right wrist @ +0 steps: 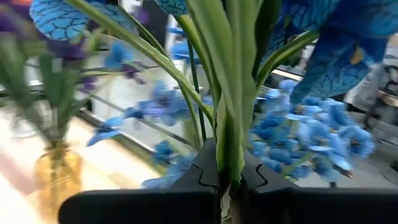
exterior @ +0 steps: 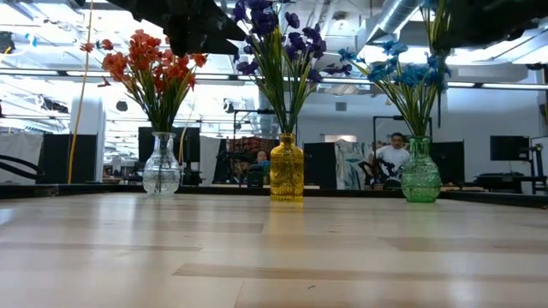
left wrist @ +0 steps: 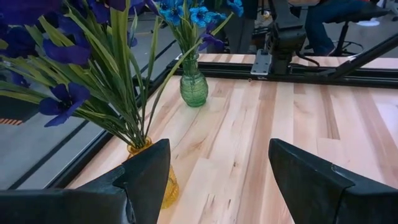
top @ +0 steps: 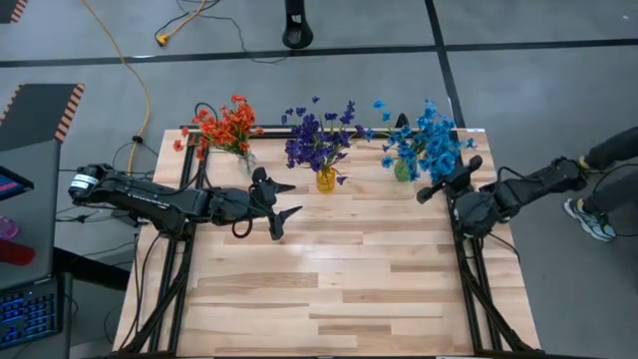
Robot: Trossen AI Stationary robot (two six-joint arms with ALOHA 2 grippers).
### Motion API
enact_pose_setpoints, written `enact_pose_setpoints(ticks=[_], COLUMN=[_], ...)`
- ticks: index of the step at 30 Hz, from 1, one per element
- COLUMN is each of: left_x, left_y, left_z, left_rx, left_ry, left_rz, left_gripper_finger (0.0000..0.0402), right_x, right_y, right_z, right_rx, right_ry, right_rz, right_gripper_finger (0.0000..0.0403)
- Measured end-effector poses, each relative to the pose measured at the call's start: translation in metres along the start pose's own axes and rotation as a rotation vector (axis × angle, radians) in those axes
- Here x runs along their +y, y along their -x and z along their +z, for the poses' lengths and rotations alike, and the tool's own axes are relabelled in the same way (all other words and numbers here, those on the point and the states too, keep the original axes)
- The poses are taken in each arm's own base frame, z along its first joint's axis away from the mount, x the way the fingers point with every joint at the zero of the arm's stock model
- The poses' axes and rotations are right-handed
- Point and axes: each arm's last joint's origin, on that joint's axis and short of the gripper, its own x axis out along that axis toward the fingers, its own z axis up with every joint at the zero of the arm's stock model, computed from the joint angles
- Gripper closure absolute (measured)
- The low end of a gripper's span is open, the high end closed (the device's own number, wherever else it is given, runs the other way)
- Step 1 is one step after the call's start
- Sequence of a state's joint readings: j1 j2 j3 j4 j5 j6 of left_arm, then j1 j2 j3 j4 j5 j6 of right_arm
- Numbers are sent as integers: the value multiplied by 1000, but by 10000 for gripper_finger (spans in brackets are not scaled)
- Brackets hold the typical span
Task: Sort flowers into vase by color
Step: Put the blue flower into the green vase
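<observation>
Blue flower [right wrist: 227, 93] clamped in right gripper [right wrist: 227, 186], seemingly above green vase [top: 402, 171]

The left gripper [left wrist: 217, 180] fills the lower edge of this view, its two dark fingers [left wrist: 146, 177] spread wide apart with nothing between them but bare wooden table [left wrist: 249, 137]. Just beyond one finger stands a yellow glass vase [left wrist: 163, 180] holding dark purple flowers [left wrist: 62, 102] with long green leaves, and farther across the table a green glass vase [left wrist: 193, 87] holds bright blue flowers [left wrist: 186, 12]. At the table's far edge a black frame rail [left wrist: 323, 73] carries the base of the other arm [left wrist: 277, 40], and behind it a seated person's legs [left wrist: 336, 15] show.
</observation>
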State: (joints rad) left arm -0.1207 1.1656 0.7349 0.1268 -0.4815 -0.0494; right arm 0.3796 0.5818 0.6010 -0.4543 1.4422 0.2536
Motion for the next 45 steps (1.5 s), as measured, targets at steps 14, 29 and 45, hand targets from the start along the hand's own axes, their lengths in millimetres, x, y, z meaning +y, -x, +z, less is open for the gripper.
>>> enact_pose_setpoints(ticks=[14, 29, 45], left_x=[8, 8, 8], left_y=[-4, -4, -4], left_z=[1, 0, 0], left_rx=[1, 5, 6], left_ry=[14, 8, 9], left_rz=[27, 5, 6], left_gripper_finger=[141, 141, 141], right_x=[-5, -8, -7], right_y=[-31, -49, -54], right_z=[19, -7, -29], right_rx=[7, 49, 109], right_ry=[7, 13, -17], right_rz=[37, -16, -53], right_gripper_finger=[373, 373, 372])
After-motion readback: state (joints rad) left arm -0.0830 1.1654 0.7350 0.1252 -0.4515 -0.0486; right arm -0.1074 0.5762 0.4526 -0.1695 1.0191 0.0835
